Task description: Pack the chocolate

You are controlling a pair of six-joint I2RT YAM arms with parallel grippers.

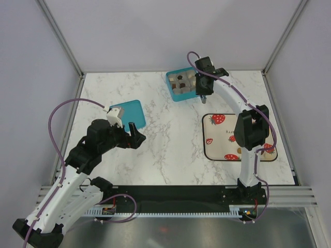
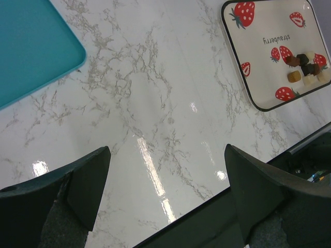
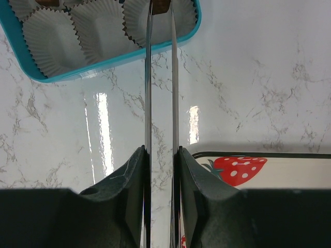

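So the surface (image 1: 170, 150) is a white marble-look top with grey veins, pretty glossy, and both wrist views catch light glare on it. It sits in a boxed-in cell with plain pale walls (image 1: 165, 31) and aluminium posts (image 1: 62, 39) running up the corners. A black rail (image 1: 176, 194) along the near edge carries both arm bases.

The teal box (image 1: 174, 93) is at the far middle, with white fluted paper cups (image 3: 51, 31) inside, and a few of them hold brown bits. Its flat teal lid (image 2: 31, 46) lies well apart to the left. The strawberry tray (image 2: 258, 67) is on the right side, and the loose chocolate (image 2: 306, 67) is bunched in one corner of it.

The right gripper (image 1: 202, 95) is at the box's near-right edge. Its thin jaws are almost together, pinching a brown chocolate piece (image 3: 161, 5) right over a cup, though the frame edge cuts the piece off.

The left gripper (image 2: 166, 150) hangs over bare marble beside the lid, jaws spread wide with nothing between them.
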